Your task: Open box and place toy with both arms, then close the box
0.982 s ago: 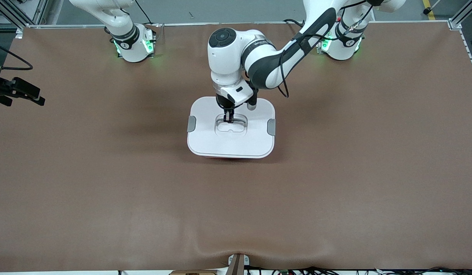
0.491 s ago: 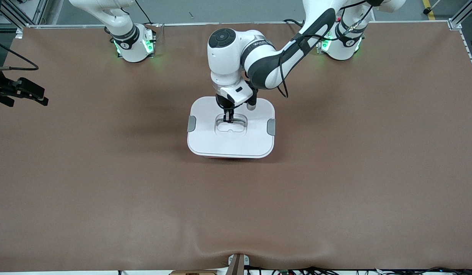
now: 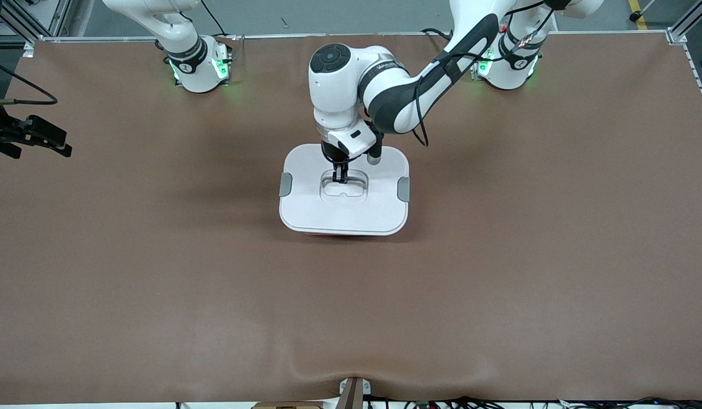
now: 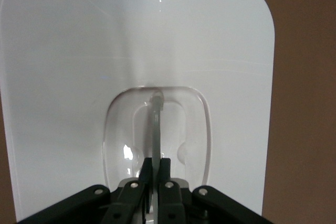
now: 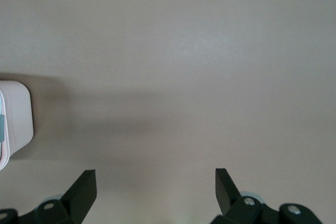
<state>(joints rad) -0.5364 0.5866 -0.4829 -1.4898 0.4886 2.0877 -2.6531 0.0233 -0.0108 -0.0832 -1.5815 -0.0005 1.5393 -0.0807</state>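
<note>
Lid on, my left claw pinching its handle

The box point(image 3: 344, 190) sits mid-surface with its white lid point(image 4: 79, 77) seated; over the last second nothing about it has shifted. My left claw point(image 3: 341, 179) stays clamped on the clear handle point(image 4: 156, 124) in the lid's recess, so I judge either the lid is about to be lifted or it has just been set down. The toy is nowhere in view. My right claw point(image 5: 155, 184) waits with fingers spread wide, over bare surface point(image 3: 157, 284) toward the right arm's end, well apart from the box.

The box point(image 3: 344, 190) hides its contents under the white lid point(image 4: 79, 77), and the right pincer point(image 3: 29, 139) is cut off at the front view's edge.
</note>
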